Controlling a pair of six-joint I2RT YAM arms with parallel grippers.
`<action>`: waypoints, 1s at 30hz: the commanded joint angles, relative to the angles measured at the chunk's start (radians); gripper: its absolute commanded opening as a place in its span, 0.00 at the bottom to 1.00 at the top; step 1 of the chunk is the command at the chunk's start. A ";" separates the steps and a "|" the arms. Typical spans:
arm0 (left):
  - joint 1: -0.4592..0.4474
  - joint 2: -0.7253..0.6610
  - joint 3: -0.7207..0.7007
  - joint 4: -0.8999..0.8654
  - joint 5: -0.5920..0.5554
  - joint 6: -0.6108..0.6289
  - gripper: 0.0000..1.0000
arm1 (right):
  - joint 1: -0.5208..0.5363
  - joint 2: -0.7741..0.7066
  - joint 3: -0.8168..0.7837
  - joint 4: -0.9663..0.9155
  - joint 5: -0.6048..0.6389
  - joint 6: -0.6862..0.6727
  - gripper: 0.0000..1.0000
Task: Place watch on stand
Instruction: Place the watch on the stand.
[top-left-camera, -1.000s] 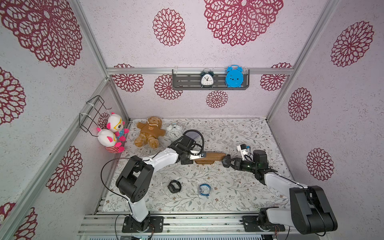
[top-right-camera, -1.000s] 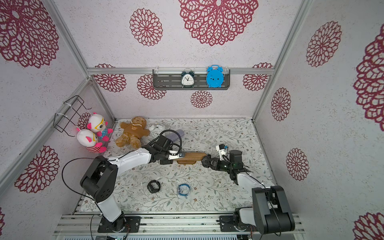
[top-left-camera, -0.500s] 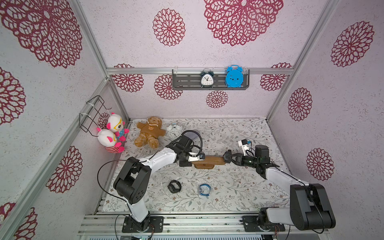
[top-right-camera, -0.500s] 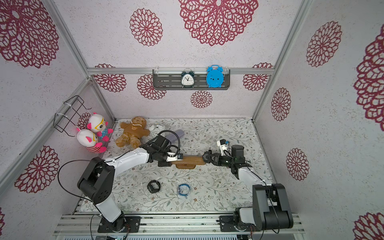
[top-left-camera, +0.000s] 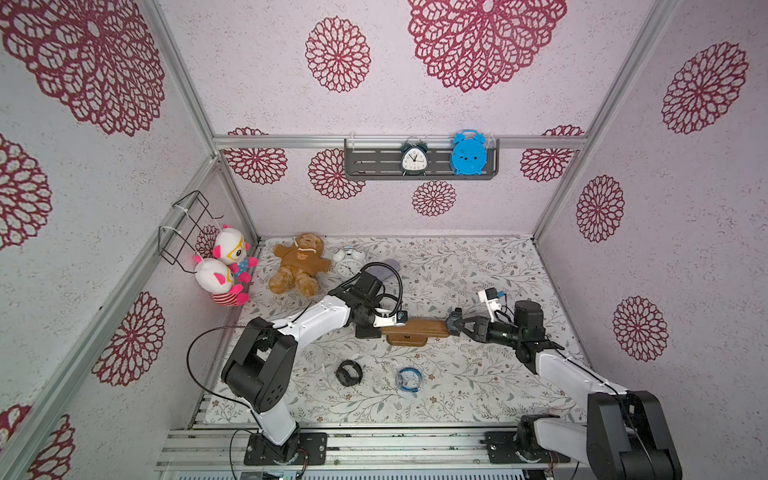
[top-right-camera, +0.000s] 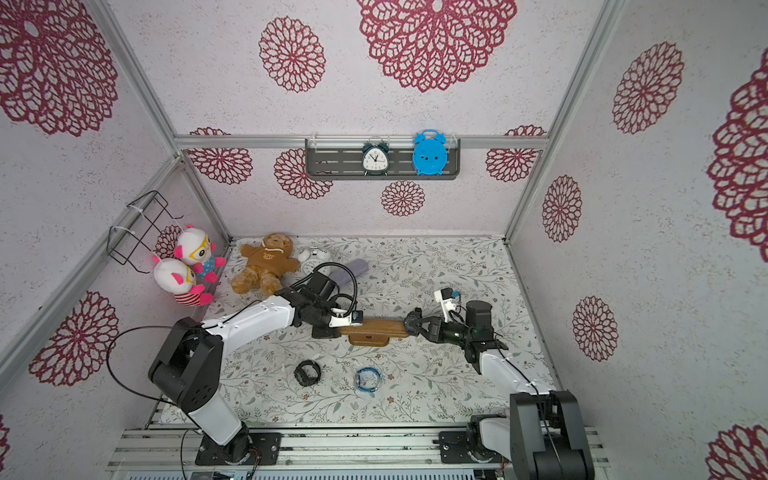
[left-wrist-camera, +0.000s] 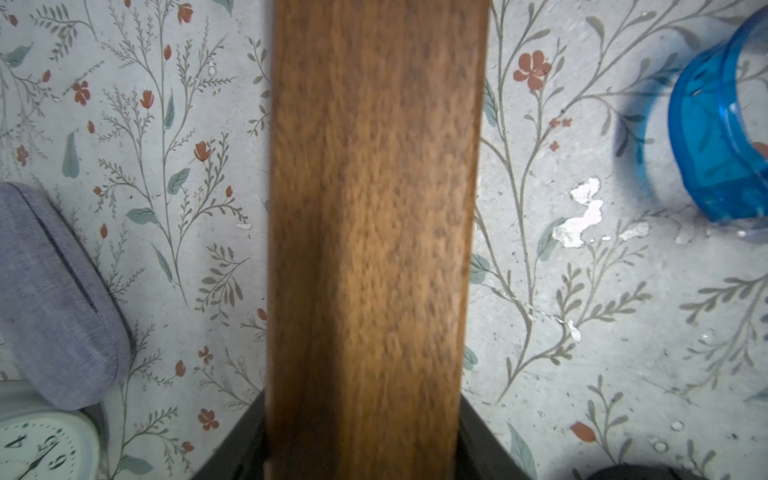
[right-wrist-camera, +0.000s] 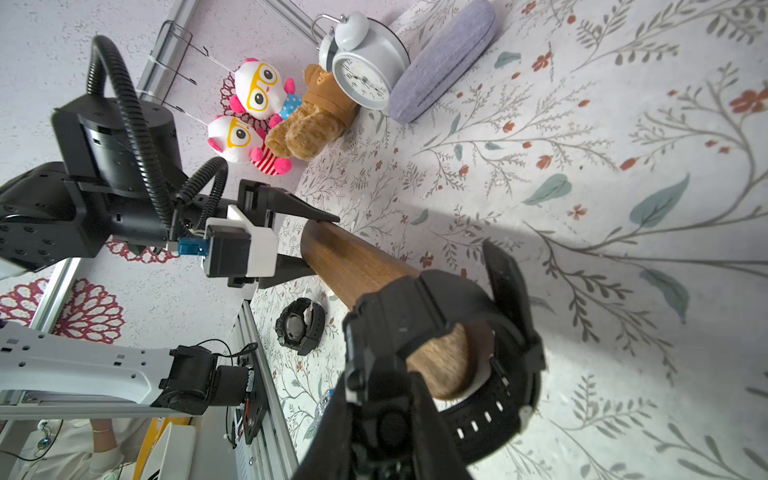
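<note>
watch (right-wrist-camera: 436, 307) round stand (right-wrist-camera: 357, 266) end, R fingers (top-left-camera: 468, 325) pinching; L fingers (right-wrist-camera: 303, 208) clamp stand

Two robot arms stand at the front: a left arm (top-left-camera: 316, 320) and a right arm (top-left-camera: 569, 370). One wooden stand (top-left-camera: 415, 328) sits on one floral mat (top-left-camera: 478, 270). There are three watches: a black watch (right-wrist-camera: 436, 316) around the stand's end, a second black watch (top-left-camera: 348, 373) and a blue watch (top-left-camera: 409, 379). There are three alarm clocks: a dark clock (top-left-camera: 414, 157), a blue clock (top-left-camera: 469, 153) and a white clock (top-left-camera: 348, 262). One grey wall shelf (top-left-camera: 374, 160) holds two of them. There are three plush toys: an upper white doll (top-left-camera: 230, 249), a lower white doll (top-left-camera: 218, 278) and a brown bear (top-left-camera: 301, 264). There is one lilac case (right-wrist-camera: 442, 58) and one wire basket (top-left-camera: 187, 228).
</note>
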 joint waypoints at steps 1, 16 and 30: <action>-0.009 -0.038 -0.045 0.054 -0.042 0.023 0.38 | -0.004 -0.004 -0.004 0.009 -0.028 -0.005 0.18; -0.013 -0.029 -0.069 0.099 -0.065 0.027 0.37 | 0.023 0.098 -0.030 0.162 -0.063 0.017 0.19; -0.020 -0.023 -0.076 0.097 -0.051 0.035 0.36 | 0.096 0.218 0.062 0.185 -0.073 0.006 0.23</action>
